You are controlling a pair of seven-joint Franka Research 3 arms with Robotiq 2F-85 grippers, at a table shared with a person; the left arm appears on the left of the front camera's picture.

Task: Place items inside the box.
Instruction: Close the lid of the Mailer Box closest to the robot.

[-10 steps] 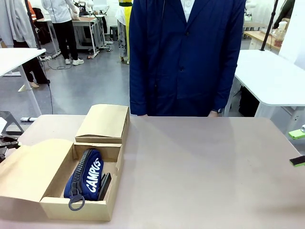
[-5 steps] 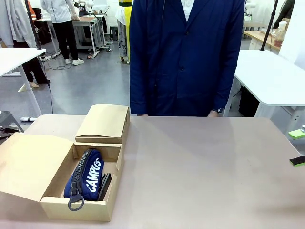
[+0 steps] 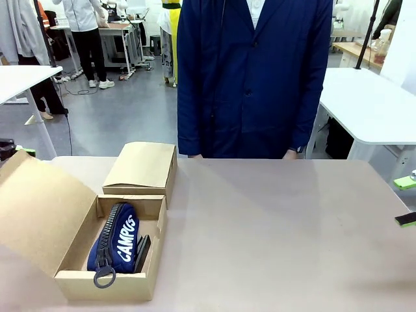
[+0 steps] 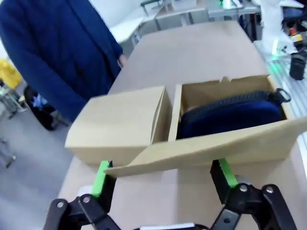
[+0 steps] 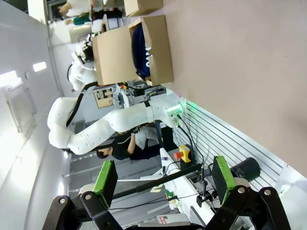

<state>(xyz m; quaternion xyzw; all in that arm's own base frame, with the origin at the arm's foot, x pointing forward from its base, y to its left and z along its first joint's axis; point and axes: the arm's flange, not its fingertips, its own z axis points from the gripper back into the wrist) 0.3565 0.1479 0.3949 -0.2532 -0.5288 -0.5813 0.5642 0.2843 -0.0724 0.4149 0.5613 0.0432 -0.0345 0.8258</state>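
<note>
- The open cardboard box sits at the near left of the table, its long axis running from the robot's side toward the person.
- Inside it lies the navy "CAMPUS" pencil case, lengthwise along the box, zip pull toward the near wall; a flat black item, too hidden to name, is tucked between the case and the right wall.
- The hinged flap lid stands on the box's left side, tilted up and outward, roughly halfway between lying flat and upright.
- A second, closed cardboard box sits just behind the open one, touching or nearly touching it.
- In the left wrist view the left gripper has its green-padded fingers spread wide, with the free edge of the lid lying across the gap just beyond the tips; I cannot tell whether a pad touches it.
- From those fingers the box cavity lies straight ahead past the lid, so swinging the flap over the pencil case looks like the move in hand.
- The left arm is much nearer; the right gripper hangs off the table's right edge, fingers wide and empty, the box well apart from it.
- The contents look loaded, so closing probably remains.
</note>
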